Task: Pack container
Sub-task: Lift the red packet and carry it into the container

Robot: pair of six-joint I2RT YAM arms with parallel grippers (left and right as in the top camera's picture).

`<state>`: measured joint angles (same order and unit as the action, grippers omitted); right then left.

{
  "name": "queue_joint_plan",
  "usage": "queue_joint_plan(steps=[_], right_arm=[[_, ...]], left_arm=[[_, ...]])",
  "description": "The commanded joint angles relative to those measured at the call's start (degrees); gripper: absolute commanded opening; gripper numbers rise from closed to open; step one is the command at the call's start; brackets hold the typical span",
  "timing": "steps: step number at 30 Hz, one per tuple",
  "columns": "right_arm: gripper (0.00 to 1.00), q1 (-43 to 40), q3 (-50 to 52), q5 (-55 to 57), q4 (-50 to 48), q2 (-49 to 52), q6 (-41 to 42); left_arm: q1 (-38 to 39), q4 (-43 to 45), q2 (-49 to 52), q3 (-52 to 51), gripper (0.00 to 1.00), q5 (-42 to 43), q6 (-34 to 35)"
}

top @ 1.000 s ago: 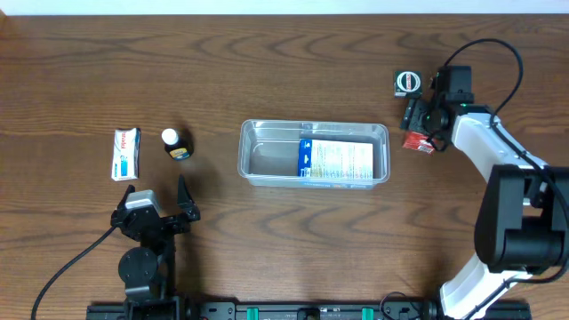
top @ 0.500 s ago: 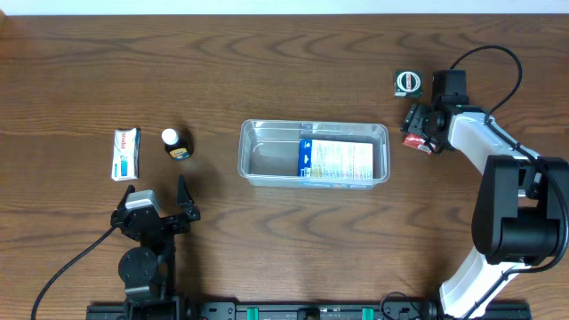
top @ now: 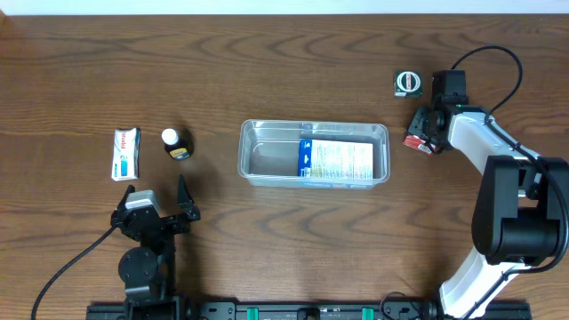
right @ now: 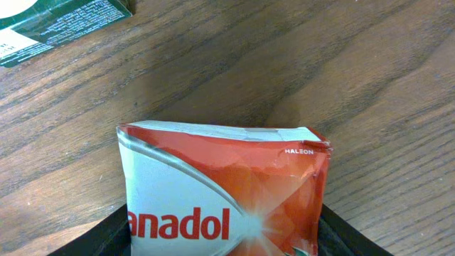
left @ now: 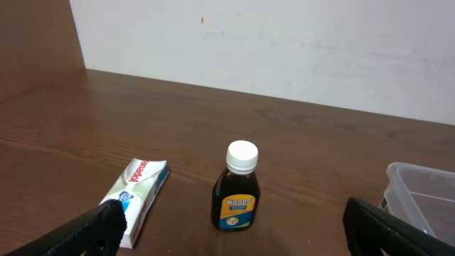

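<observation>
The clear plastic container (top: 313, 125) sits at mid-table with a blue and white packet (top: 336, 162) lying in its right half. My right gripper (top: 424, 127) is to its right, its fingers closed against both sides of a red and white Panadol packet (top: 416, 142) that rests on the table. In the right wrist view the packet (right: 220, 185) fills the gap between the jaws (right: 224, 231). My left gripper (top: 158, 212) is open and empty near the front left; in the left wrist view (left: 227, 227) nothing lies between its fingers.
A dark Woods syrup bottle with a white cap (top: 175, 144) (left: 237, 188) stands left of the container, beside a white Panadol box (top: 126, 153) (left: 138, 192). A small green box (top: 407, 83) (right: 57, 21) lies behind the right gripper. The container's corner (left: 426, 192) shows in the left wrist view.
My right gripper has shifted slightly over the Panadol packet and its fingers have drawn in on it. The left arm and the other objects have not moved.
</observation>
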<state>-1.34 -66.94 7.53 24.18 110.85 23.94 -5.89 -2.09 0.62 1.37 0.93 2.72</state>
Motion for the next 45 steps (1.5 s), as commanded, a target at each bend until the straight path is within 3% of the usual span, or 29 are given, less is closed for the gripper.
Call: queue_joint_plan(steps=[1, 7, 14, 21, 27, 33, 45], right_arm=[[0.59, 0.24, 0.17, 1.07, 1.66, -1.33, 0.39], [0.57, 0.26, 0.15, -3.63, 2.43, -11.65, -4.72], [0.58, 0.52, 0.17, -23.43, 1.25, -25.99, -5.11], [0.58, 7.63, 0.2, -35.21, 0.07, -29.42, -3.34], [0.58, 18.6, 0.22, -34.29, -0.92, -28.63, -2.73], [0.56, 29.14, 0.22, -25.88, -2.32, -26.12, -1.2], [0.55, 38.91, 0.22, -19.71, -5.88, -14.73, 5.16]], left_arm=[[-0.04, -2.1, -0.28, -1.14, 0.98, -1.14, -0.79], [-0.04, -2.1, -0.28, -1.14, 0.98, -1.14, -0.79], [-0.04, -2.1, -0.28, -1.14, 0.98, -1.14, -0.76], [-0.04, -2.1, -0.28, -1.14, 0.98, -1.14, -0.79], [-0.04, -2.1, -0.28, -1.14, 0.98, -1.14, -0.76], [-0.04, -2.1, -0.28, -1.14, 0.98, -1.14, -0.79], [-0.04, -2.1, -0.28, -1.14, 0.98, -1.14, -0.76]])
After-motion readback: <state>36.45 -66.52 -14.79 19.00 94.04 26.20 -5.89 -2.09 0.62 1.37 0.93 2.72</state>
